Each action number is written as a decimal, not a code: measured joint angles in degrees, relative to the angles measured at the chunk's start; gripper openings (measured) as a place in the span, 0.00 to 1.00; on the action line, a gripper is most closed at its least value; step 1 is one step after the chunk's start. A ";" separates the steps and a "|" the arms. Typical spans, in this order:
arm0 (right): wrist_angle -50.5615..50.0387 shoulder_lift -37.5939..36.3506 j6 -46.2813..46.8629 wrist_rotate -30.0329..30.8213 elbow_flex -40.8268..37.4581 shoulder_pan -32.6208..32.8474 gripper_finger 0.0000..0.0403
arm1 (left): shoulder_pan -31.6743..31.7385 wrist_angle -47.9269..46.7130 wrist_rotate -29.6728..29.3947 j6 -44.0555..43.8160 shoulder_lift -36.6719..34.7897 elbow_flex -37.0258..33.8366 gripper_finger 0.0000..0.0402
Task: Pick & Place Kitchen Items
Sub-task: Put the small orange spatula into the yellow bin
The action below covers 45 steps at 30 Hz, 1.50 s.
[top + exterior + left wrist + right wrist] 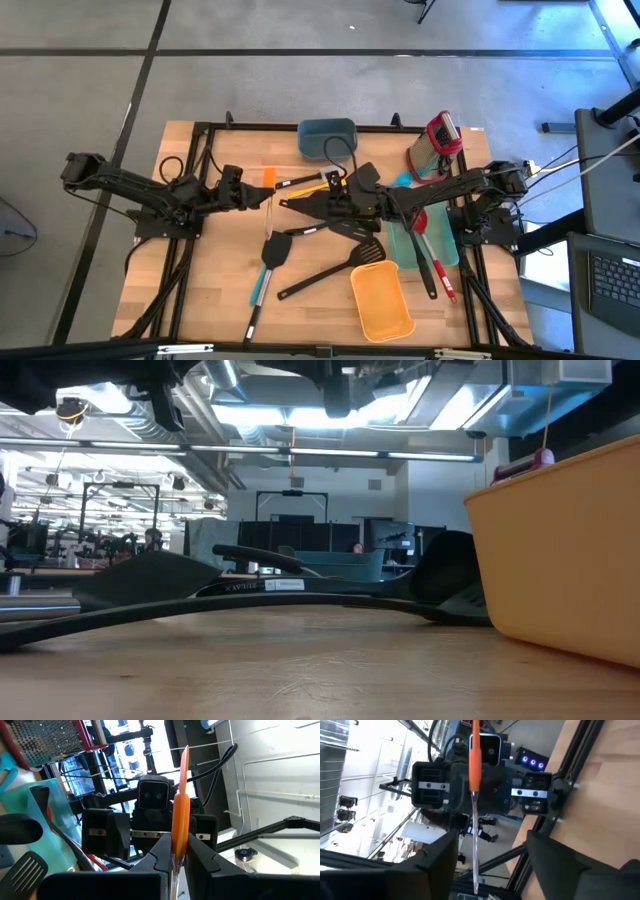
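Observation:
An orange-headed spatula [268, 180] with a thin clear handle [475, 840] is in my left gripper [176, 857], which is shut on it over the table's left middle. My right gripper [490, 867] faces the left one from the right. It is open, its fingertips just short of the clear handle, touching nothing. On the table lie black turners [276, 250], a black slotted turner [366, 255] and other black long-handled utensils [250, 595]. Red-trimmed utensils [436, 262] lie in a teal tray [410, 245]. My left gripper pinches the spatula between its two fingers at the lower end of the orange head [178, 847], where the clear handle begins. The fingers come about level from the table's left and lie across the spatula. The head sticks out toward the far edge and the handle toward the near edge.
A yellow-orange bin [381, 302] stands near the front edge, to the right. A teal bin [327, 138] and a red-framed grater [440, 140] stand at the back. Bare wood shows at the front left [190, 290].

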 joint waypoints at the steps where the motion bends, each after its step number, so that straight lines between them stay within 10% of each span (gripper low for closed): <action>1: 0.33 0.00 -0.73 -0.03 0.00 0.01 0.62 | 0.00 0.00 -0.01 0.00 0.00 0.00 0.05; 27: -3.47 13.99 -6.77 -7.79 18.08 -0.09 0.63 | 0.11 -0.17 -0.05 -0.50 0.00 0.00 0.05; 45: -5.75 13.99 0.82 -11.37 18.08 -0.25 0.03 | 0.11 -0.42 0.51 -0.29 0.04 0.00 0.06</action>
